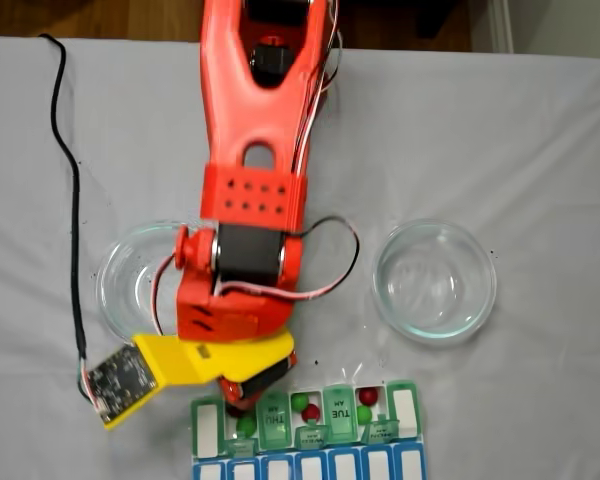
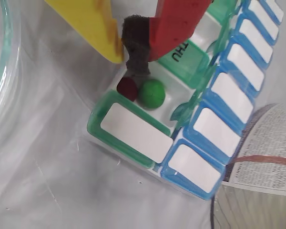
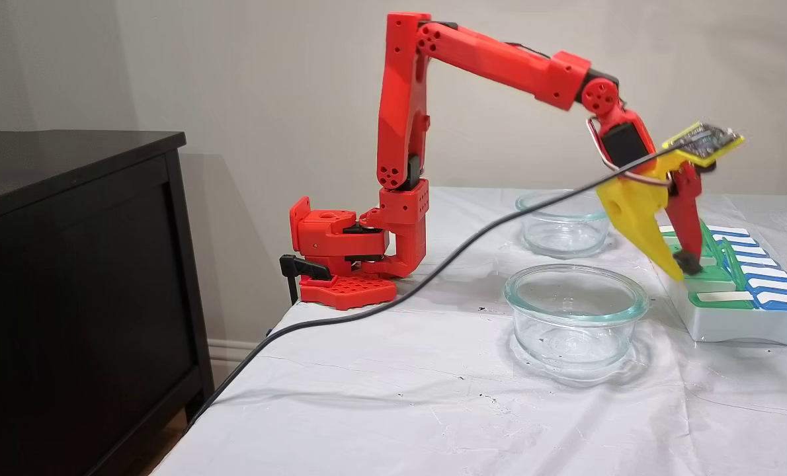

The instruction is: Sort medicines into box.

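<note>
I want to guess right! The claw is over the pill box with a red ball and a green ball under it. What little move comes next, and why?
Probably lift the gripper straight up. The red ball and green ball already sit in the box compartment below the tips, and both bowls look empty, so nothing seems left to fetch.

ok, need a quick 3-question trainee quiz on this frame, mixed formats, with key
1. True or false: the left glass bowl and the right glass bowl both hold balls.
2. Wrist view: what lies in the open compartment of the pill organizer just below the end effector?
A. one green ball alone
B. a dark red ball and a green ball
C. two dark red balls
3. Fill in: the green lid next to that compartment reads ___.

Key: 1 false, both bowls look empty. 2 B. 3 THU.
</note>
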{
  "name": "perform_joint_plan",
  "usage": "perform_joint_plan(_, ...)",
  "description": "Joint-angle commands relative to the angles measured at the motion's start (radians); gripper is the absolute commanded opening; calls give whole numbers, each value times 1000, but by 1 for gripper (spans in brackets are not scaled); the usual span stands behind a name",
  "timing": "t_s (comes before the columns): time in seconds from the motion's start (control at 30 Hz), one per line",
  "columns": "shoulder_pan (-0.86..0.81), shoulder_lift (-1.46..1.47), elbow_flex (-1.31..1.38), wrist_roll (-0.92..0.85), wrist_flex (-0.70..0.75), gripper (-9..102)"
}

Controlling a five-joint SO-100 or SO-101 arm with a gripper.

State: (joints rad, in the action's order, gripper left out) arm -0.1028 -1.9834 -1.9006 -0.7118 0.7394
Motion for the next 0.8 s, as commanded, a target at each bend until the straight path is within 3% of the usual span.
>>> perform_joint_plan(0.0,61,-232,106,81,25,0)
perform_joint_plan(0.2,160,-241,57,341,-156,0)
perform_joint_plan(0.43,295,-181,-21,379,-379,0)
perform_joint_plan(0.6,367,-114,-8,304,-400,0)
perform_joint_plan(0.77,333,-6,58,489,-402,0)
